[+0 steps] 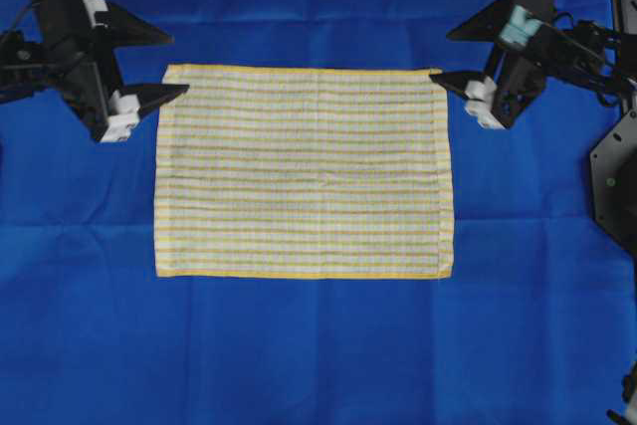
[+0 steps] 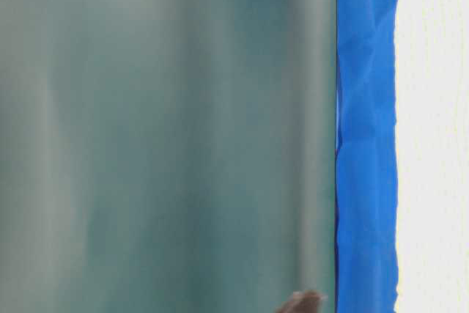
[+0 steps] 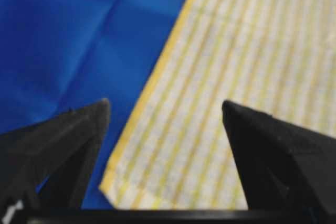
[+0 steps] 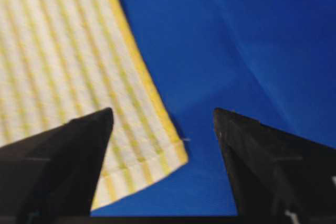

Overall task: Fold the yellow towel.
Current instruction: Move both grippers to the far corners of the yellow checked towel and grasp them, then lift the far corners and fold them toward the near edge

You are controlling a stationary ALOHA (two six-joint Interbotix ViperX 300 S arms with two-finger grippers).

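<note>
Mia: Hands first! Both hands are spread wide and neither one is pinching anything. See the left hand (image 1: 159, 67) up at the top left? Its two black fingers (image 3: 79, 129) stand far apart.

Ben: And the right hand (image 1: 460, 54)?

Mia: Same thing, at the top right. Its fingers (image 4: 79, 140) stand wide apart too, with nothing between them but cloth far below.

Ben: Where is the yellow towel (image 1: 304, 171)?

Mia: It lies flat and spread out in the middle of the blue cloth (image 1: 299, 345) that covers the surface. Its long side runs across, from the left hand's side to the right hand's side.

Ben: So which hand is nearer to it?

Mia: They look about the same. The left hand is right by the top left corner (image 3: 113, 184). The right hand is right by the top right corner (image 4: 176, 156). In each wrist view, the corner sits between the open fingers.

Ben: Are they touching the towel?

Mia: I can't tell for sure. One finger tip of each hand looks just at the towel's top edge from above.

Ben: What comes next, do you think?

Mia: I think each hand must go down on its own corner. Then the top edge can be pulled toward the bottom edge.
</note>
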